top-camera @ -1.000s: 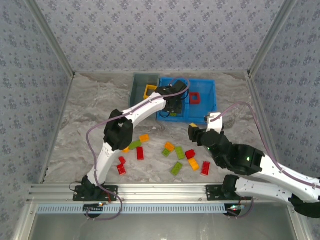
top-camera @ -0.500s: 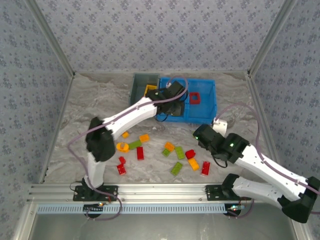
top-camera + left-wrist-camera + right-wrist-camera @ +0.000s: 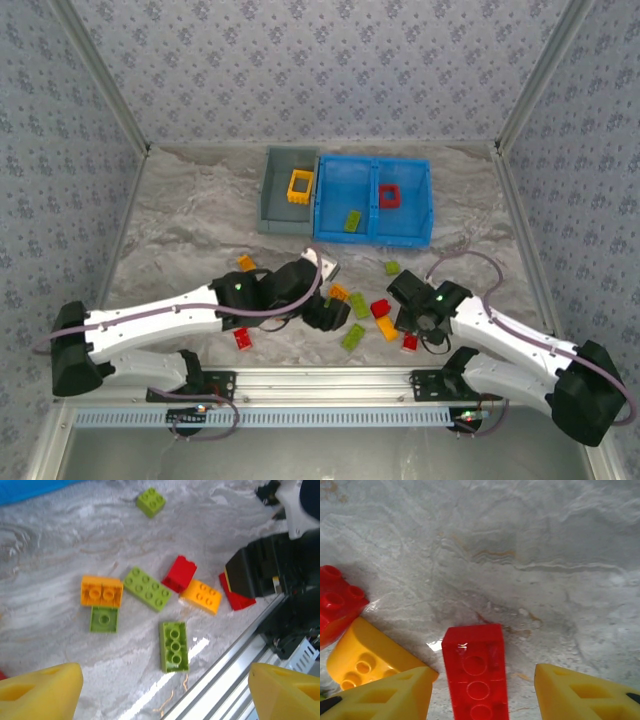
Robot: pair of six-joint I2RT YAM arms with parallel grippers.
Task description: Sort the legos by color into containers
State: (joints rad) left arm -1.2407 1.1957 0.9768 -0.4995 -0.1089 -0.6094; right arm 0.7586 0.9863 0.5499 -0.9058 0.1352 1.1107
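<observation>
Grey bin [image 3: 270, 200] at far centre of the table, a yellow frame [image 3: 300, 185] lying inside it. Blue bin [image 3: 400, 238] touching its right side: one green brick [image 3: 352, 222] in the left compartment, a red frame [image 3: 389, 196] in the right. A small green brick [image 3: 391, 268] lies alone on the table, near side of the blue bin. An orange brick [image 3: 246, 263] and a red brick [image 3: 243, 338] lie apart to the left. Main scatter of orange, green and red bricks lies near the front rail, between the two arms. Left claw [image 3: 325, 315] raised at the left edge of that scatter; on its wrist view the yellow fingertips [image 3: 40, 690] stand wide apart and hold nothing, a long green brick [image 3: 174, 646] on the table just beyond them. Right claw [image 3: 482, 685] at the right end of the scatter, jaws partly apart and straddling a red flat brick [image 3: 475, 665], which lies on the table with a gap showing on each side; not gripped. A yellow-orange brick [image 3: 362, 662] sits just left of it, beside another red one [image 3: 337, 605].
</observation>
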